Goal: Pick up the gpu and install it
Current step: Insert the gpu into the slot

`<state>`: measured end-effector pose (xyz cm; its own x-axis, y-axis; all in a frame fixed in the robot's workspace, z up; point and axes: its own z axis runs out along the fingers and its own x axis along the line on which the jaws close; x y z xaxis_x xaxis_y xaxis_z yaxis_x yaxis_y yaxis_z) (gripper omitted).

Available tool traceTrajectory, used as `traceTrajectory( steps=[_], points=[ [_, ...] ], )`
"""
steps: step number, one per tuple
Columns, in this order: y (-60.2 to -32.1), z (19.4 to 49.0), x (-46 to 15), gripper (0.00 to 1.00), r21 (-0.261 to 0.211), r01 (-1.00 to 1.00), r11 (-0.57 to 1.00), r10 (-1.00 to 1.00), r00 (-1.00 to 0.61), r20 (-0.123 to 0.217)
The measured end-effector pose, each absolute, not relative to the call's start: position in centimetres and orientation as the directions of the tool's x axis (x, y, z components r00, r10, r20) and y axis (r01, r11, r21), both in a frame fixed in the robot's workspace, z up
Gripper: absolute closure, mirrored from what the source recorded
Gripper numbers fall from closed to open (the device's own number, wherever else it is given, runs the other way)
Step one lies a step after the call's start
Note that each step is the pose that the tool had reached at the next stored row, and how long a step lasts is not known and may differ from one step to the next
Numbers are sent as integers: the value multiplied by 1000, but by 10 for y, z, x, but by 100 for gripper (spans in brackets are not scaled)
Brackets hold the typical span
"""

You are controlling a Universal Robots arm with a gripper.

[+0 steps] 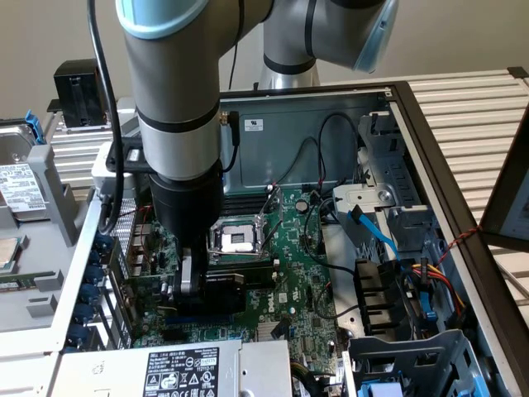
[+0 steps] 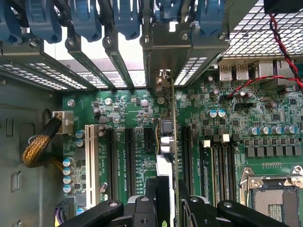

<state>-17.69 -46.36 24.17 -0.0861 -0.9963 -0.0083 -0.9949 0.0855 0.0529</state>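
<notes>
Inside the open grey metal computer case (image 1: 289, 112), the black gripper (image 2: 165, 189) is clamped on the gpu (image 2: 166, 135) — thin green card, black cooler — standing edge-on over black expansion slots (image 2: 129, 156) on the green motherboard (image 1: 297, 273), near the silver CPU socket (image 1: 238, 240).

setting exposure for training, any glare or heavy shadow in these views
Exterior view: the arm shades the motherboard around the gpu, which reads nearly black. Wrist view: bright light blows out the rear slot openings; the motherboard there is evenly lit, the gripper dark.
</notes>
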Motion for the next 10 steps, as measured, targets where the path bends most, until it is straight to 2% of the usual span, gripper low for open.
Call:
traceTrajectory(
  steps=[10],
  points=[
    [-464,241,-177,73,50,-995,86,-996,-86,-9]
  ],
)
